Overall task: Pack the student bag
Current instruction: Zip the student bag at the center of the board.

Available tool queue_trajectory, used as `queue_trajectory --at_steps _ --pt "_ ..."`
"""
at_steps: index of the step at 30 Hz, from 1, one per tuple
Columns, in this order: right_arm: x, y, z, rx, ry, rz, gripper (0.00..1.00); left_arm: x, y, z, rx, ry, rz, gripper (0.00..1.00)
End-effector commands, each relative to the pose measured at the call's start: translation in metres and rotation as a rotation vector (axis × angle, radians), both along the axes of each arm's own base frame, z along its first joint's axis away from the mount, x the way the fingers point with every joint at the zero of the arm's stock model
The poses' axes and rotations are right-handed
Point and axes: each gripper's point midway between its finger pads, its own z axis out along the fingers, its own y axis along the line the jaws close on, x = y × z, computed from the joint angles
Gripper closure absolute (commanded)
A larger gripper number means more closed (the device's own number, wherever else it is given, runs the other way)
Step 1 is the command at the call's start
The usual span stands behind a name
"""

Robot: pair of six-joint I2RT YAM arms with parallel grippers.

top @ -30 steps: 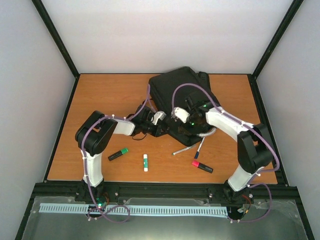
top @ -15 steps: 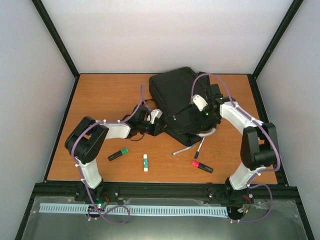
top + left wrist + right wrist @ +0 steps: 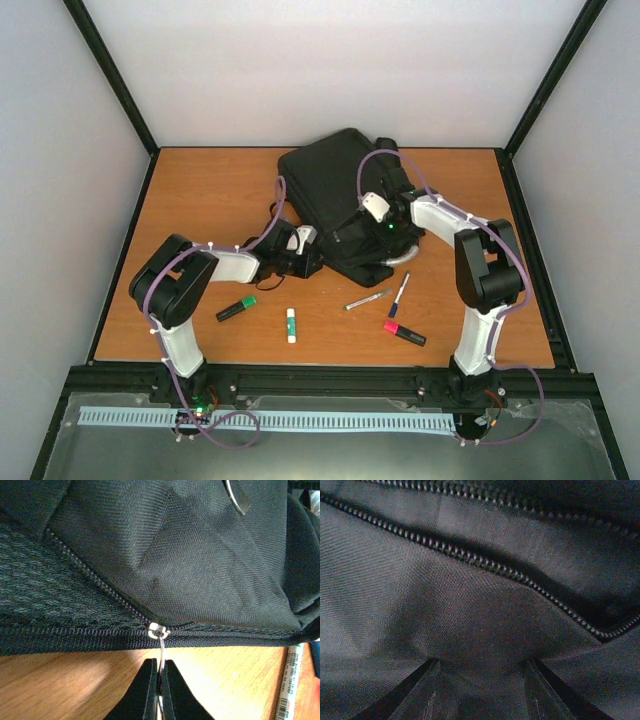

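- Black woven fabric of the student bag (image 3: 335, 185) fills the right wrist view and the upper part of the left one. The bag lies directly ahead of both grippers, under the right one and against the tips of the left one.
- Left gripper (image 3: 160, 664): the jaws are closed on the thin wire zip pull (image 3: 162, 647). Its slider (image 3: 156, 630) sits just beyond the fingertips at the bag's lower seam, above the wooden table (image 3: 60, 685).
- Right gripper (image 3: 477, 670): the fingers stand partly apart, pressed into the cloth below a zip line (image 3: 485, 562). Whether a fold is clamped between them cannot be told.
- Risk 1: the wire pull is slim and held only at the very tips. A tug off the line of the zip track would likely twist it or let it slip out.
- Risk 2: if the right gripper does not anchor the cloth, the whole bag may slide toward the left gripper instead of the slider running.
- Risk 3: slack fabric bunched near the slider could catch in the teeth and jam it.
- Risk 4: a dragged bag could sweep away the pen (image 3: 290, 680) lying to the right of the left gripper.
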Motion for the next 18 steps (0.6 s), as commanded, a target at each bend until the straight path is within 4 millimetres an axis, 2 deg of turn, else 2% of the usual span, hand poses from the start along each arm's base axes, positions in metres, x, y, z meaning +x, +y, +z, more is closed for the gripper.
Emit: queue_trajectory --at_steps 1,5,11,14,18 --pt "-0.010 0.023 -0.036 -0.044 0.071 0.049 0.53 -0.008 -0.002 -0.005 0.003 0.032 0.003 0.99" --pt "-0.004 0.044 -0.028 -0.024 0.061 0.080 0.53 -0.015 -0.016 0.003 -0.010 0.014 -0.039 0.99" --pt "0.013 0.063 -0.021 0.026 0.077 0.082 0.55 -0.023 -0.039 0.013 -0.030 -0.024 -0.098 0.99" --pt "0.016 0.066 -0.021 0.037 0.081 0.079 0.56 -0.022 -0.050 0.021 -0.051 -0.043 -0.117 0.99" --pt "0.018 0.066 -0.021 0.037 0.078 0.074 0.56 -0.023 -0.062 0.019 -0.047 -0.044 -0.140 0.99"
